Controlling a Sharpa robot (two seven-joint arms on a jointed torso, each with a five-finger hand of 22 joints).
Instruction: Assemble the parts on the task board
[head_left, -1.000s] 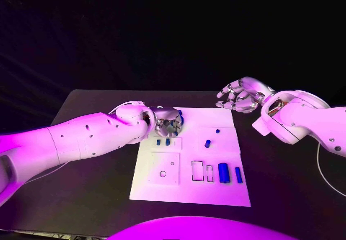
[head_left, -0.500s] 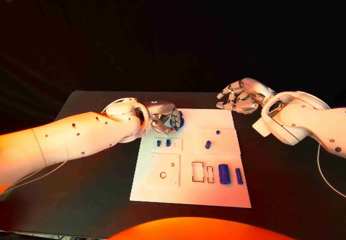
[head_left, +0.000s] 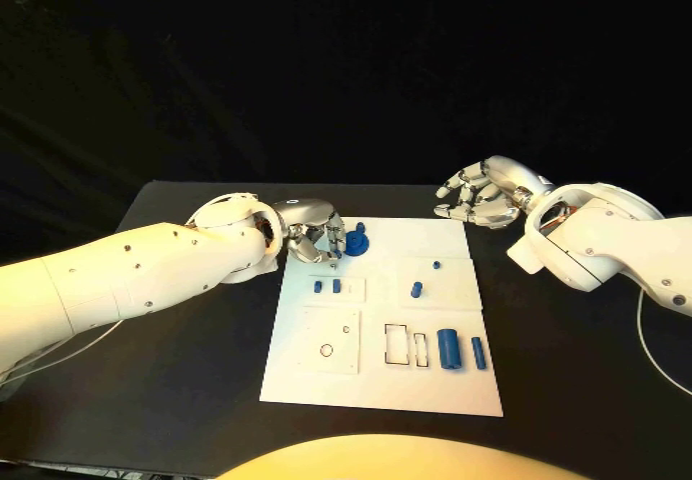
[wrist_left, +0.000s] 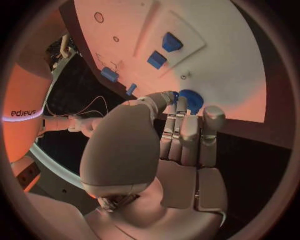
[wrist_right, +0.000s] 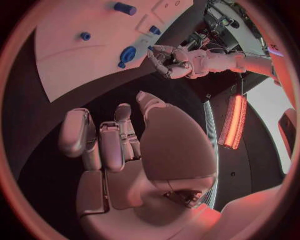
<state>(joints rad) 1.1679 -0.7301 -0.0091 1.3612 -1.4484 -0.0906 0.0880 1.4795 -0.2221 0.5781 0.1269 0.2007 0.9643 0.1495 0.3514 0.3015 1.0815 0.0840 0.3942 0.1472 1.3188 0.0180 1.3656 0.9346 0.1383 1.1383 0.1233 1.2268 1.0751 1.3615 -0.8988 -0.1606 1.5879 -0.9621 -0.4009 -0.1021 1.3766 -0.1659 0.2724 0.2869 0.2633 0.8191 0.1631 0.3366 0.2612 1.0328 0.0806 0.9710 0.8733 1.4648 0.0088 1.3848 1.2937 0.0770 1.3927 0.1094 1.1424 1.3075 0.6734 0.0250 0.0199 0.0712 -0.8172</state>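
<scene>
The white task board (head_left: 387, 386) lies mid-table. A round blue part (head_left: 355, 240) rests on its far left corner, also seen as the blue part (wrist_left: 190, 99) and the blue part (wrist_right: 128, 52). My left hand (head_left: 310, 238) hovers beside it, fingers loosely bent and holding a small blue piece; the right wrist view shows a small gap between the left hand (wrist_right: 167, 61) and the part. My right hand (head_left: 480, 195) hangs over the table past the board's far right corner, fingers loosely bent, empty. Two small blue parts (head_left: 327, 286) stand on a raised plate.
More blue parts lie on the board: a peg (head_left: 436, 264), a short piece (head_left: 415, 289), a thick cylinder (head_left: 449, 347) and a slim bar (head_left: 477, 351). Two rectangular slots (head_left: 395, 342) and a round hole (head_left: 326, 350) sit near them. Black table (head_left: 188, 330) surrounds the board.
My left hand has drawn back to the left from the round blue part, which now lies uncovered on the board's corner. The right hand has not moved.
</scene>
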